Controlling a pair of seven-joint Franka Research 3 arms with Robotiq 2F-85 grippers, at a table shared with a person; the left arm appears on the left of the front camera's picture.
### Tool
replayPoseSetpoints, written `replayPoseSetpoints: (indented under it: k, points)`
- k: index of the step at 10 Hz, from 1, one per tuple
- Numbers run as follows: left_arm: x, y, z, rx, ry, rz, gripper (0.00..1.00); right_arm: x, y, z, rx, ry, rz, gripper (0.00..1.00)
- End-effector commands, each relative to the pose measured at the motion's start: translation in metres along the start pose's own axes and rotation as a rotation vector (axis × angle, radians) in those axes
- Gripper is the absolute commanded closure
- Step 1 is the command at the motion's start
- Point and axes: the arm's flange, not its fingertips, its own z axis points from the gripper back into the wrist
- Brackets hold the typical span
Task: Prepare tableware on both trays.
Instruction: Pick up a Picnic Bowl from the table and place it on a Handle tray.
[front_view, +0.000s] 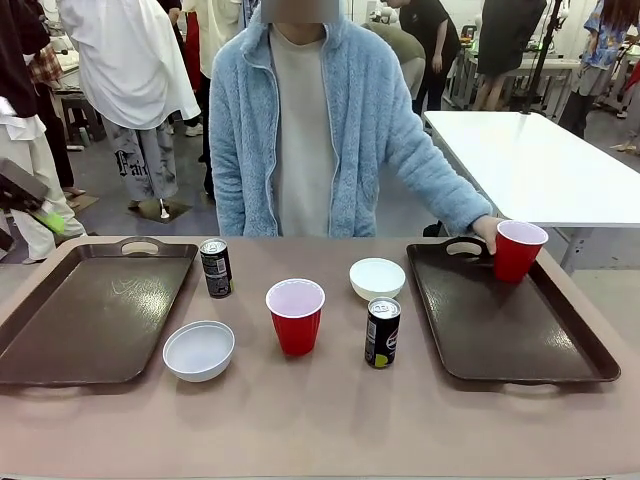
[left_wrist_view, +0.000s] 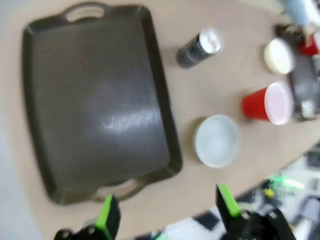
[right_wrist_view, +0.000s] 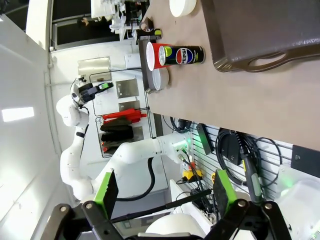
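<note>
My left gripper moves spread wide with nothing between the pads, high over the near edge of the table and pointing down. Almost under it, a little to one side, lies the left tray, bare. I judge I am moving here because this tray is mine to fill and from this height I can see all the pieces. Closest to my fingers is the near bowl, just beside the tray's near corner but clear of its rim, so it looks like the easiest first pick. Farther out stands the middle cup, upright and mouth up. The left can stands upright by the tray's far corner. Beyond them sits the far bowl.

My right gripper is just as wide and just as empty, held back off the table's near edge with the wrist rolled. Ahead of it the right tray turns its near handle toward me. Beside that tray the right can stands on the table, with the middle cup in line behind it.

At that tray's far corner the person's hand is on the second cup, which seems to be going down inside the rim. I judge that keeping my right arm back leaves the hand room. By my reckoning, five pieces are not yet on a tray.
</note>
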Motion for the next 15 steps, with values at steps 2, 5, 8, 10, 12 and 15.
replayPoseSetpoints:
  k: [2, 5, 8, 10, 12, 15]
  points:
    - [-0.008, -0.041, -0.087, 0.162, 0.091, -0.056, 0.0, 0.0, 0.001, 0.001, 0.015, -0.003, 0.011, 0.0]
    - [-0.021, -0.098, -0.128, 0.228, 0.099, -0.166, 0.0, 0.0, 0.001, 0.001, 0.015, -0.003, 0.011, 0.0]
    - [-0.025, -0.121, -0.165, 0.26, 0.138, -0.191, 0.0, 0.0, 0.001, 0.001, 0.015, -0.003, 0.011, 0.0]
    - [-0.028, -0.122, -0.187, 0.243, 0.178, -0.222, 0.0, 0.0, 0.001, 0.001, 0.015, -0.003, 0.011, 0.0]
    - [-0.032, -0.122, -0.199, 0.21, 0.189, -0.268, 0.0, 0.0, 0.001, 0.001, 0.015, -0.003, 0.011, 0.0]
    - [-0.025, -0.123, -0.21, 0.182, 0.178, -0.287, 0.0, 0.0, 0.001, 0.001, 0.015, -0.003, 0.011, 0.0]
